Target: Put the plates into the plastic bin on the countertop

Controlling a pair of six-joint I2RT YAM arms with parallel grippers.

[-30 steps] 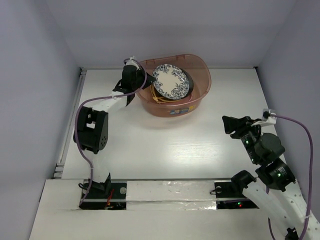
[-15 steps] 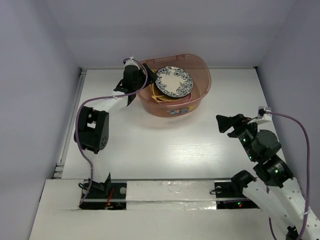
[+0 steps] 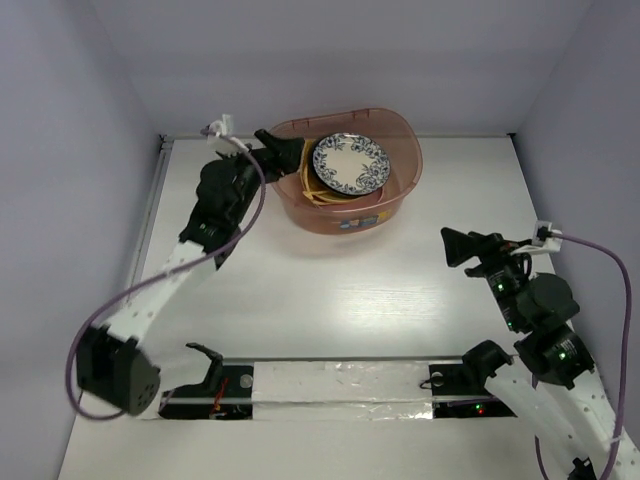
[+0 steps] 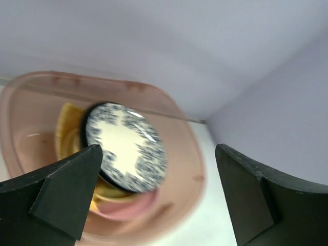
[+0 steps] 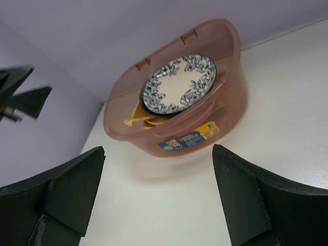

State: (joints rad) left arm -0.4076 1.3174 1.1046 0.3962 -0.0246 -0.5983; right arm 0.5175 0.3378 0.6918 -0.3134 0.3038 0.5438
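Left gripper (image 3: 278,150) hovers at the left rim of the plastic bin (image 3: 405,185), its fingers spread wide and holding nothing. Just beyond its tips, inside the bin, the blue-and-white plate (image 3: 349,165) rests on top of a stack, with orange-tan plates (image 3: 308,190) showing under its left edge. Right gripper (image 3: 457,245), also spread and empty, hangs above the countertop (image 3: 330,290), well apart from the bin and pointing toward it.

Pinkish bin (image 3: 398,200) sits far on the white tabletop (image 3: 330,290); inside, a blue-and-white floral plate (image 3: 349,164) tops the stack — orange dishes (image 3: 310,192), perhaps leaf-shaped, underneath.
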